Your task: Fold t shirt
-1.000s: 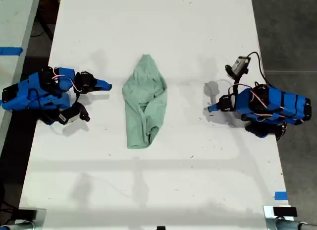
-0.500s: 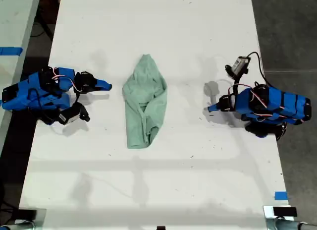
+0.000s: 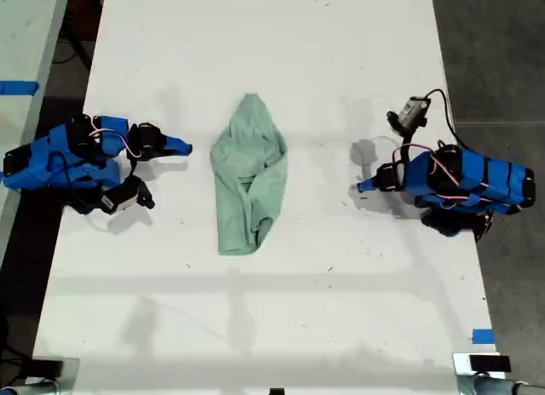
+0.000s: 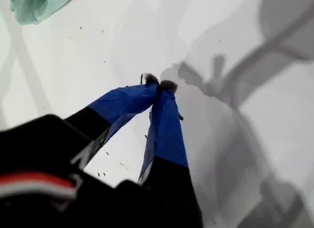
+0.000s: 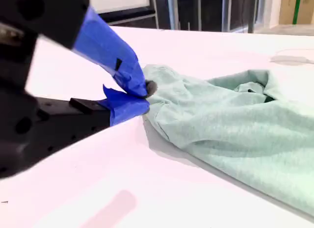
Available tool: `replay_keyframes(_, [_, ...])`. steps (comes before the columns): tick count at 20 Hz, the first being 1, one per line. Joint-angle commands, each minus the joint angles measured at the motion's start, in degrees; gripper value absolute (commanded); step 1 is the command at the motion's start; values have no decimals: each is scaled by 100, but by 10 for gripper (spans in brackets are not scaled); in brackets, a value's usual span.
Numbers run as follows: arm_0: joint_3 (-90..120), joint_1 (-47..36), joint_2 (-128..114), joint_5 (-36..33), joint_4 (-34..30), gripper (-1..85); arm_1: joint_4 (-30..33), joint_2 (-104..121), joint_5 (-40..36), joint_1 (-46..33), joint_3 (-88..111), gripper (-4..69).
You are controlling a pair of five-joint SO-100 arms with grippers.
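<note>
The pale mint-green t shirt (image 3: 249,178) lies rumpled in a long bundle on the middle of the white table, its narrow rounded end toward the far edge. At the exterior view's left, my second gripper (image 3: 184,145) rests shut just beside the shirt. In the second wrist view its blue tips (image 5: 144,93) meet right at the edge of the cloth (image 5: 235,125), holding nothing. My first gripper (image 3: 362,187) is at the exterior view's right, farther from the shirt. It is shut and empty (image 4: 159,84), with only a corner of the shirt (image 4: 37,3) in sight.
The white table (image 3: 281,37) runs the length of the exterior view. A blue tape mark (image 3: 482,335) sits near its front corner at the exterior view's right. Another pale surface with blue tape (image 3: 17,88) stands beyond the exterior view's left edge. Dark floor borders the right.
</note>
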State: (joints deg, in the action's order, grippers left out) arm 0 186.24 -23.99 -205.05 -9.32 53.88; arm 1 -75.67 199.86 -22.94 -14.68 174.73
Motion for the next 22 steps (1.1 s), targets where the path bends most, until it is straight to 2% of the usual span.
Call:
replay_keyframes(1, [237,-70,-44,-18,9,-3,-35,70,35,0,343,10])
replay_keyframes(22, [237,-53,-44,-35,26,-3,-35,70,97,26,343,10])
